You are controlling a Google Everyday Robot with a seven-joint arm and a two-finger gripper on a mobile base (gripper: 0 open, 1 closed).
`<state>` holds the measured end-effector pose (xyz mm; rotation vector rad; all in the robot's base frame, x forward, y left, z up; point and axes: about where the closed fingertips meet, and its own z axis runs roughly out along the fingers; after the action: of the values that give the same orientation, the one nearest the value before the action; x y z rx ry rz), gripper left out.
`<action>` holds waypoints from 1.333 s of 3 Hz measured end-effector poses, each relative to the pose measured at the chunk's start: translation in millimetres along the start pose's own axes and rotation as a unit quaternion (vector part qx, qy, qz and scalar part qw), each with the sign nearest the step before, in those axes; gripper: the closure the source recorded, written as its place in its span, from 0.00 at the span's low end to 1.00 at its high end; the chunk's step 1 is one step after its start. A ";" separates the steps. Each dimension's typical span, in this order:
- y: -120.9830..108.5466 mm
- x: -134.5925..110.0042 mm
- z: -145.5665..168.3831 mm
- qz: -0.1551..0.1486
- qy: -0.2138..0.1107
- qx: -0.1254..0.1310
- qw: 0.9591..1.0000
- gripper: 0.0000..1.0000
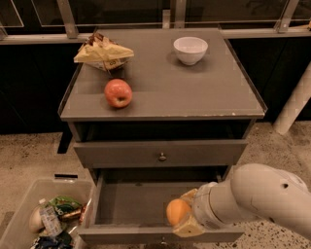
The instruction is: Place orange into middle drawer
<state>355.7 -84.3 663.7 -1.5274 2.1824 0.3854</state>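
Orange is being pinched by the gripper's fingers above the middle drawer's front edge, bare floor lying open leftward. The arm is reaching in from the right.

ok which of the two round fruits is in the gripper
The plain orange, clamped in the gripper over the open middle drawer. The red-and-yellow apple lies apart on the cabinet top.

– What sort of place?
– Looks like a robot test space: speckled stone floor, metal-framed glazing behind, one grey cabinet, a plastic bin of snack packets, the gripper clasping the orange over the middle drawer.
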 end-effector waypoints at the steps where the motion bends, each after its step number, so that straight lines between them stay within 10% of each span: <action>1: -0.5 -1.3 -1.1 -0.001 -0.001 0.000 1.000 1.00; 4: -50.2 39.4 89.4 0.017 0.045 0.050 0.998 1.00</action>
<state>409.1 -92.0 568.0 -1.4822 2.2636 0.2181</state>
